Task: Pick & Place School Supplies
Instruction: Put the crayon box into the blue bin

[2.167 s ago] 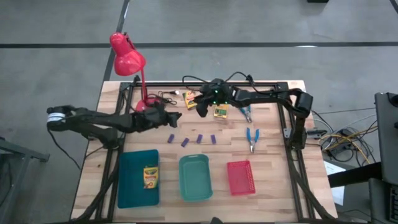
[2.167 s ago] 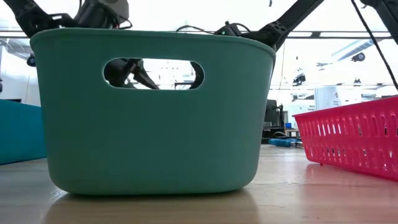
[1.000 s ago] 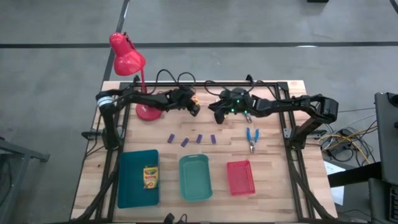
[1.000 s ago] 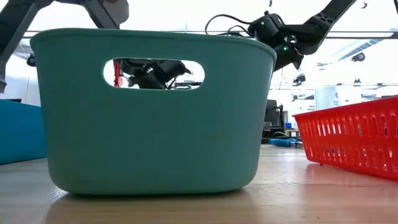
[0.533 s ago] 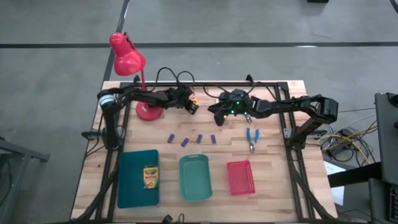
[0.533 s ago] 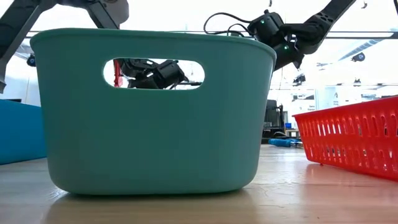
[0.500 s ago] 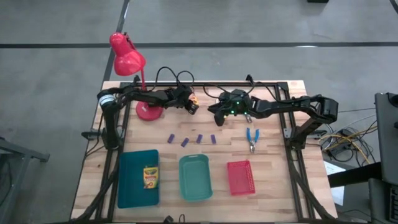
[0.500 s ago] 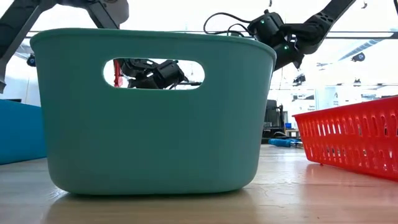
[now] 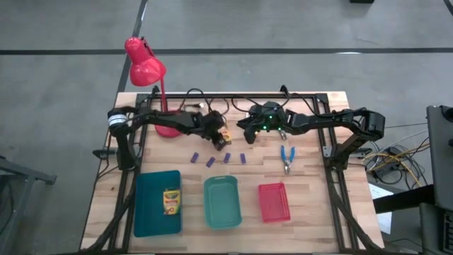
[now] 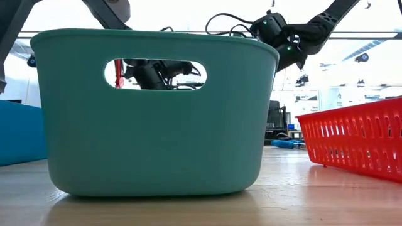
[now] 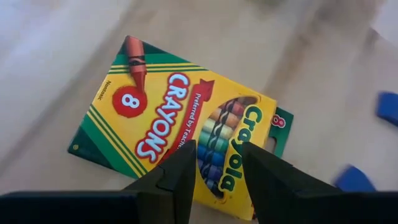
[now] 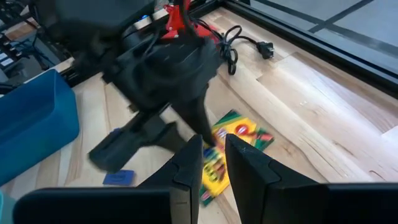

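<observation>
My left gripper [image 9: 221,139] is shut on a yellow-green crayon box [image 11: 180,124]. That box also shows between the two grippers [image 9: 226,135], just past my right fingers [image 12: 233,146]. My right gripper [image 9: 242,134] hangs above the table [image 10: 279,34] and holds nothing; its fingers [image 12: 213,143] stand a narrow gap apart. A second crayon box [image 9: 170,201] lies in the blue tray; a third is hidden. Several purple blocks [image 9: 211,161] lie in a row on the wood. One blue-handled tool [image 9: 287,157] lies right of them, another [image 9: 282,132] beside the right arm. My left gripper pinches the crayon box between its two fingers at the edge of its "Crayola" end [image 11: 219,163]. The fingers [image 11: 180,180] cover the place of contact. The box's printed face is turned toward the wrist camera. I cannot tell whether it hangs clear of the table.
Three trays stand along the near edge: blue [image 9: 145,212], green [image 9: 222,212], red [image 9: 274,201]. The green tray's wall [image 10: 151,125] fills the low view. A red desk lamp [image 9: 145,67] and a black cord [image 12: 245,40] sit at the far edge.
My left gripper has moved from beside the lamp's base toward the near edge and a little to the right, and the crayon box has gone with it. It now stands just beyond the row of purple blocks. The right arm has moved to the right.
</observation>
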Available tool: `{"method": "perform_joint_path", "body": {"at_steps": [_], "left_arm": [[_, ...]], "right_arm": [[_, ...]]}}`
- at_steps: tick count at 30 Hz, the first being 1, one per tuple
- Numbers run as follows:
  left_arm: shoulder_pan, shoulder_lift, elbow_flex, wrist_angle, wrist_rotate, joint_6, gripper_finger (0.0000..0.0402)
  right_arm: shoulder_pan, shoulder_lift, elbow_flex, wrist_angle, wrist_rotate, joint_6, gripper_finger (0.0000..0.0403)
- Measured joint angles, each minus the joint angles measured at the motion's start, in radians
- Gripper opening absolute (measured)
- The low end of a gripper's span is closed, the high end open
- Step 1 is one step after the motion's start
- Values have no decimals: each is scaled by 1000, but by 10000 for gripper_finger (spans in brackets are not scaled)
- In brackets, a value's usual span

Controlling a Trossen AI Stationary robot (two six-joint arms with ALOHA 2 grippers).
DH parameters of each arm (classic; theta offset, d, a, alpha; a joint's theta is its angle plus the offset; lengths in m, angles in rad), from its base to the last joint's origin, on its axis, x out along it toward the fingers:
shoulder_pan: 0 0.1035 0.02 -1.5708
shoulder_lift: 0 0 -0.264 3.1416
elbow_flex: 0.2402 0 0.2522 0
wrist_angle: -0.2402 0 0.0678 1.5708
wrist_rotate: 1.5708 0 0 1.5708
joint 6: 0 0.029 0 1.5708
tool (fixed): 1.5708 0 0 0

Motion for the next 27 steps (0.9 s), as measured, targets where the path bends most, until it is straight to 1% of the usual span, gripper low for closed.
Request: {"method": "perform_joint_path", "body": {"at_steps": [4,9,13,17,20,24,27], "left_arm": [[-66,1,-3,3,-10,-13,135],[-112,1,-5,34,-82,-27,135],[-117,-28,3,48,-192,-57,135],[-96,-74,18,52,-229,-58,135],[-93,-124,28,10,-236,-59,135],[-97,-237,61,16,-225,-67,135],[-94,-319,70,13,-164,-68,135]], "right_arm": [[0,0,-2,-2,0,0,68],[0,0,-2,-2,-3,0,68],[0,0,-4,-3,-7,0,68],[5,0,-8,-3,-14,0,68],[10,0,-10,-3,-30,-9,68],[16,0,-11,-16,-37,-28,68],[16,0,-11,-36,-37,-46,68]]}}
